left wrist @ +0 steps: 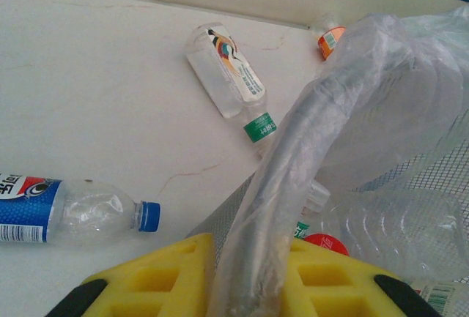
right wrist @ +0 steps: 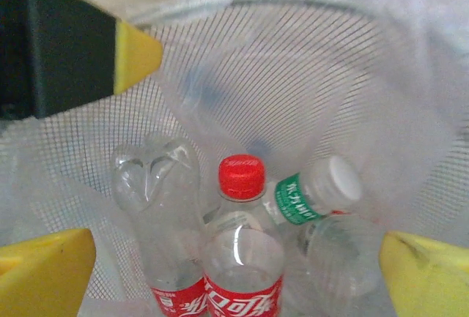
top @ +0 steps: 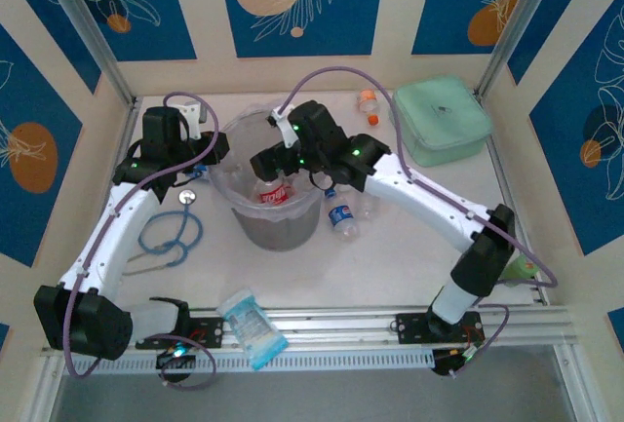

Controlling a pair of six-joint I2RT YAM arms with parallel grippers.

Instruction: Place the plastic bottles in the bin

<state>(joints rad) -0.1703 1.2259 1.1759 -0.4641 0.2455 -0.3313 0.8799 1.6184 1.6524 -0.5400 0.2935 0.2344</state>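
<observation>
The bin (top: 234, 198), a grey mesh bucket lined with a clear bag, stands mid-table. My left gripper (left wrist: 253, 280) is shut on its bag-covered rim (left wrist: 293, 178) at the bin's left side (top: 216, 154). Above the bin's mouth my right gripper (top: 270, 162) hangs open, with nothing between its yellow fingertips (right wrist: 44, 273). Below it, inside the bin, lie a red-capped plastic bottle (right wrist: 242, 258), a second red-label one (right wrist: 157, 207) and a green-label one with a white cap (right wrist: 315, 192). On the table lie a blue-label bottle (left wrist: 73, 211), a green-banded one (left wrist: 231, 75) and an orange one (left wrist: 331, 37).
Another blue-label bottle (top: 341, 215) lies against the bin's right side. A mint-green case (top: 441, 120) sits at the back right, with the orange bottle (top: 368, 102) beside it. A blue-and-white packet (top: 252, 327) rests on the front rail, and a blue looped tube (top: 171, 232) lies left of the bin.
</observation>
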